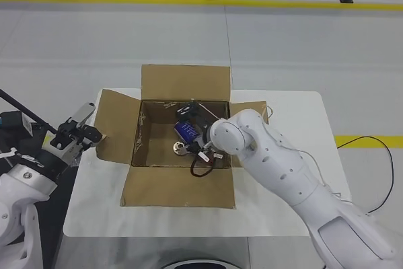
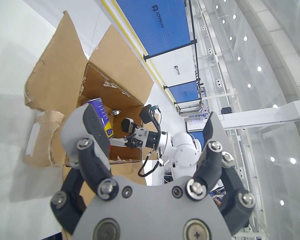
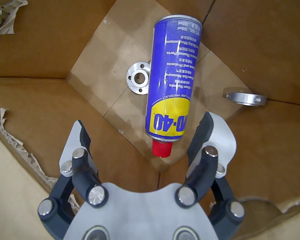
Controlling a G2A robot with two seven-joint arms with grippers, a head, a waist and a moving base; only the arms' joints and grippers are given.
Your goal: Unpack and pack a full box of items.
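Note:
An open cardboard box (image 1: 177, 189) stands in the middle of the white table. Inside it a blue spray can (image 3: 175, 76) with a red cap (image 3: 162, 149) lies tilted over a round metal flange (image 3: 137, 77). My right gripper (image 3: 143, 123) hangs open inside the box just above the can's cap end, not touching it. From the top, the can (image 1: 186, 129) sits right by the right gripper (image 1: 198, 142). My left gripper (image 2: 151, 116) is open and holds nothing. It stands outside the box by the left flap (image 1: 110, 131).
A second metal ring piece (image 3: 245, 98) leans against the box's inner wall near the can. The box flaps are folded outward, with torn paper edges (image 3: 5, 23). Bare white table (image 1: 288, 202) lies to the right of the box.

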